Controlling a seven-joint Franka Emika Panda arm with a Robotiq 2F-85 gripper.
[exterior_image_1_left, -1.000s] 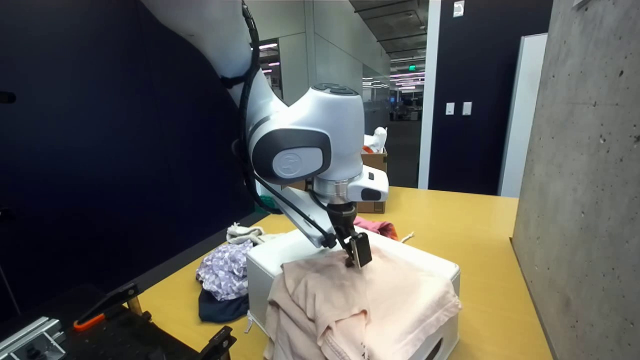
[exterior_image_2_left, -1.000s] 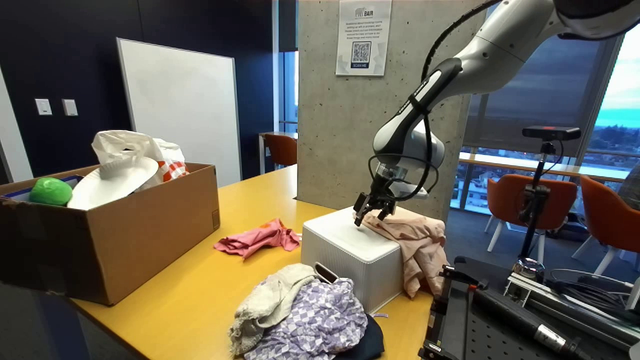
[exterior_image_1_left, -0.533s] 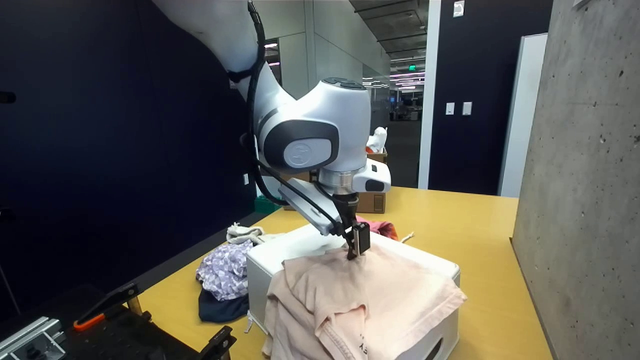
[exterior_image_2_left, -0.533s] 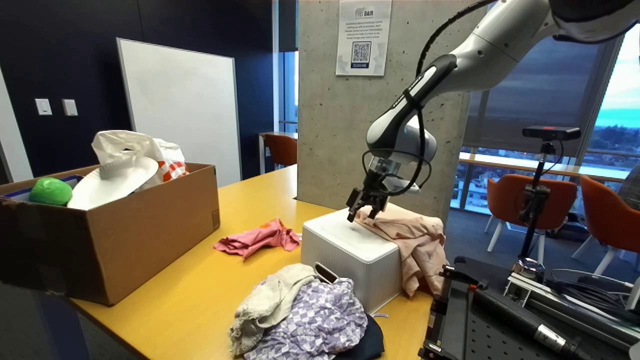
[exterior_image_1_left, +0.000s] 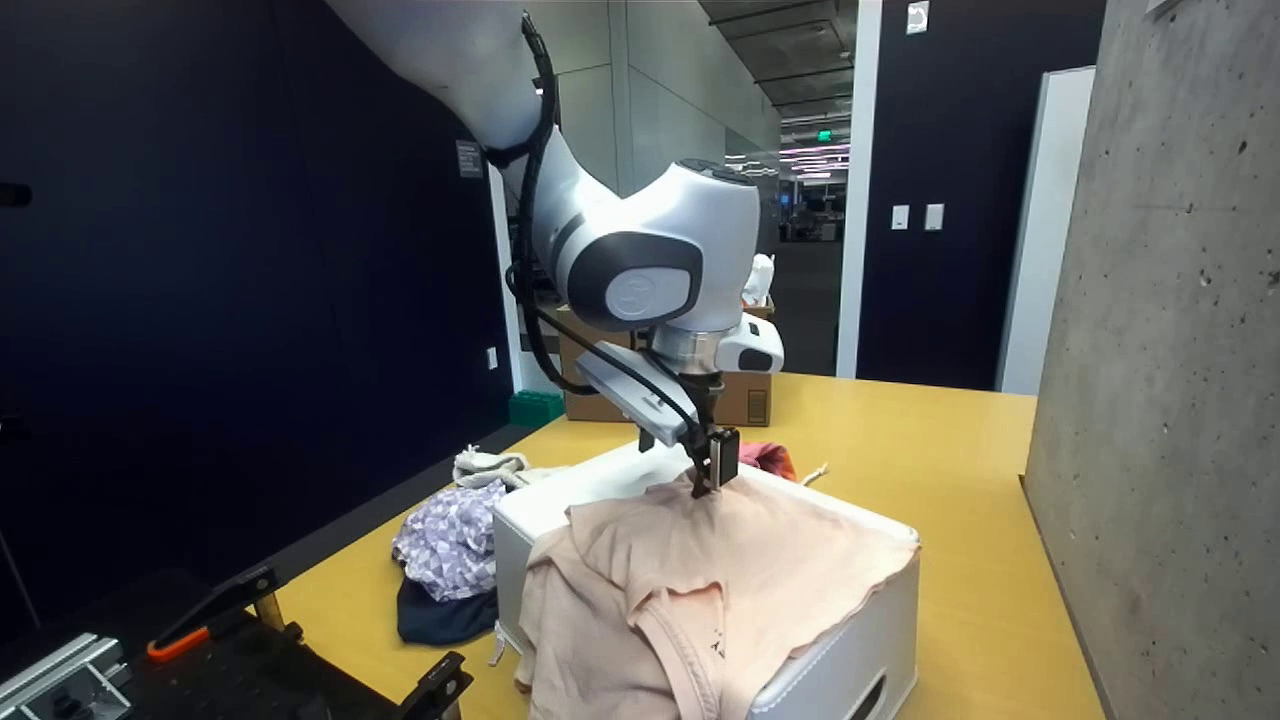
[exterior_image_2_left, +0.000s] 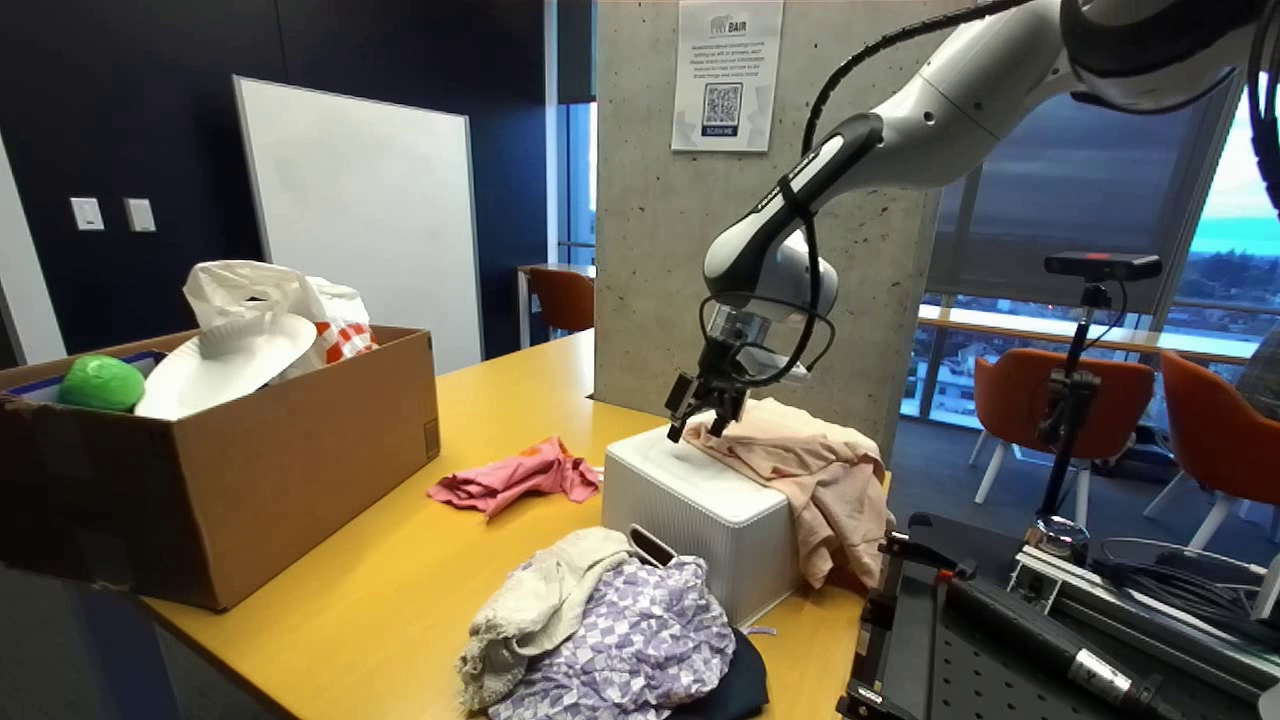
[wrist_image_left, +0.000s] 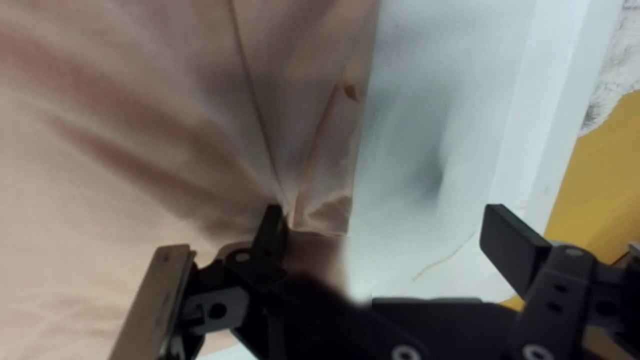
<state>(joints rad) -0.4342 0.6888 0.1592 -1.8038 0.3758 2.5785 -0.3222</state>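
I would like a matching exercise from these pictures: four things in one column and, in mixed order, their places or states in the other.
Things:
1 gripper
2 peach cloth
3 pink cloth
4 white plate

Place or state:
A in the cardboard box
B open
C crumpled on the yellow table
D draped over the white box

Right pairs: 1-B, 2-D, 3-C, 4-A.

I see a white box (exterior_image_2_left: 690, 505) and a cardboard box (exterior_image_2_left: 310, 455) on my yellow counter (exterior_image_1_left: 970, 470), a pink cloth (exterior_image_2_left: 520, 478) between them, and a heap of crumpled cloths (exterior_image_2_left: 630, 640) beside the white box.
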